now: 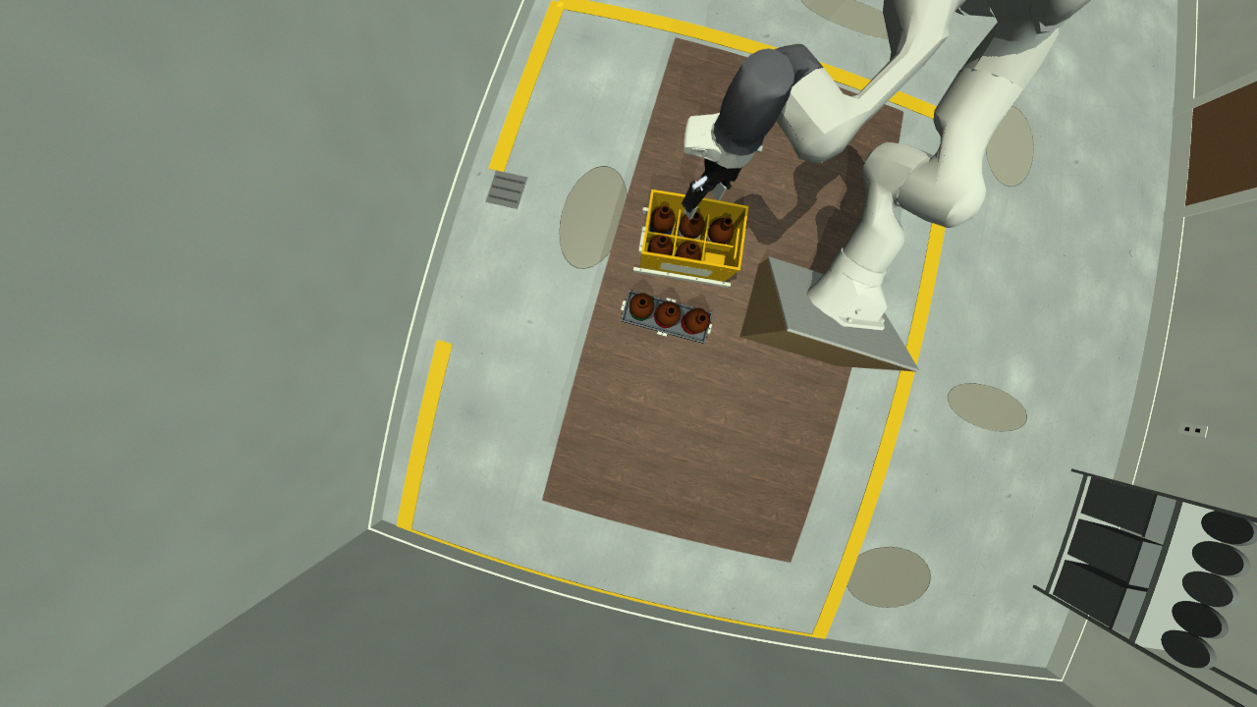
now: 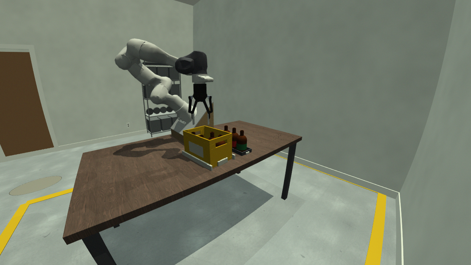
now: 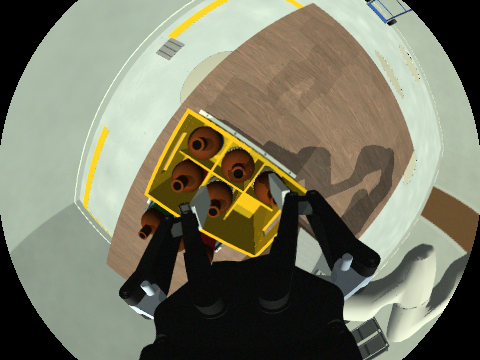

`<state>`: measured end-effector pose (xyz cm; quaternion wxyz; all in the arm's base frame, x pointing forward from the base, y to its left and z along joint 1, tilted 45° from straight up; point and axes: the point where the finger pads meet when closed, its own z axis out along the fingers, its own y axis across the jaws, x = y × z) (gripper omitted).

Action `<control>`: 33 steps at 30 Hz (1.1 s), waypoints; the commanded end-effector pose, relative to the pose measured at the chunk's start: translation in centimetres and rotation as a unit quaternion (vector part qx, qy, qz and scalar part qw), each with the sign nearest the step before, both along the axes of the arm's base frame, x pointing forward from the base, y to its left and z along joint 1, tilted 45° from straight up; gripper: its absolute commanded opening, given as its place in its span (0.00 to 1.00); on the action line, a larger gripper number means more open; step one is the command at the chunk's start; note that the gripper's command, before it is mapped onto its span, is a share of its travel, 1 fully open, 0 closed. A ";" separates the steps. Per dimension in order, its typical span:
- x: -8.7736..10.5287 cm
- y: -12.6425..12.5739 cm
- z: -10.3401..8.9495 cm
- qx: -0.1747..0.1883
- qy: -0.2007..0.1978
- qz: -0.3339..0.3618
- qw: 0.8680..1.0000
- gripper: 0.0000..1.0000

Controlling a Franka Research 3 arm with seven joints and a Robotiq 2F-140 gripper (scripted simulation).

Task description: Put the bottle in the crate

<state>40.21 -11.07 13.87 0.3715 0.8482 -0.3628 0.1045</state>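
- On the dark wood-grain table [image 2: 138,177] stands a boxy yellow crate [image 2: 201,148], five of its six slots filled with round brown bottles.
- Beside it a low dark tray [image 1: 634,321] carries three more bottles [image 1: 667,313]; the empty slot [image 1: 717,255] is at a corner on the tray side.
- Behind stands a wedge-shaped block [image 1: 791,307] bearing the arm.
- Above the crate hangs the black claw [image 2: 199,116], fingers about half spread, gripping nothing, touching nothing.

A yellow crate [image 2: 201,148] with a grey side panel holds brown bottles [image 1: 691,225]. On a dark tray [image 2: 243,151], brown bottles [image 2: 241,139] wear green and red labels. The table [image 2: 138,177] is dark wood-grain.
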 end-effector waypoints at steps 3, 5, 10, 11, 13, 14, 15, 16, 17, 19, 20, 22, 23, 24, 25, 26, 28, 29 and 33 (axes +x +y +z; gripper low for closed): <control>-0.1 -0.3 0.1 -0.001 0.003 0.001 1.000 0.00; -0.1 -0.3 0.1 -0.001 0.003 0.001 1.000 0.00; -0.1 -0.3 0.1 -0.001 0.003 0.001 1.000 0.00; -0.1 -0.3 0.1 -0.001 0.003 0.001 1.000 0.00; -0.1 -0.3 0.1 -0.001 0.003 0.001 1.000 0.00; -0.1 -0.3 0.1 -0.001 0.003 0.001 1.000 0.00; -0.1 -0.3 0.1 -0.001 0.003 0.001 1.000 0.00; -0.1 -0.3 0.1 -0.001 0.003 0.001 1.000 0.00; -0.1 -0.3 0.1 -0.001 0.003 0.001 1.000 0.00; -0.1 -0.3 0.1 -0.001 0.003 0.001 1.000 0.00; -0.1 -0.3 0.1 -0.001 0.003 0.001 1.000 0.00; -0.1 -0.3 0.1 -0.001 0.003 0.001 1.000 0.00; -0.1 -0.3 0.1 -0.001 0.003 0.001 1.000 0.00; -0.1 -0.3 0.1 -0.001 0.003 0.001 1.000 0.00; -0.1 -0.3 0.1 -0.001 0.003 0.001 1.000 0.00; -0.1 -0.3 0.1 -0.001 0.003 0.001 1.000 0.00; 0.0 -0.1 -0.1 -0.001 0.003 0.000 1.000 0.00; 0.3 0.3 -0.4 -0.002 0.001 0.000 1.000 0.00; 1.2 2.1 -1.7 -0.005 -0.004 -0.003 1.000 0.00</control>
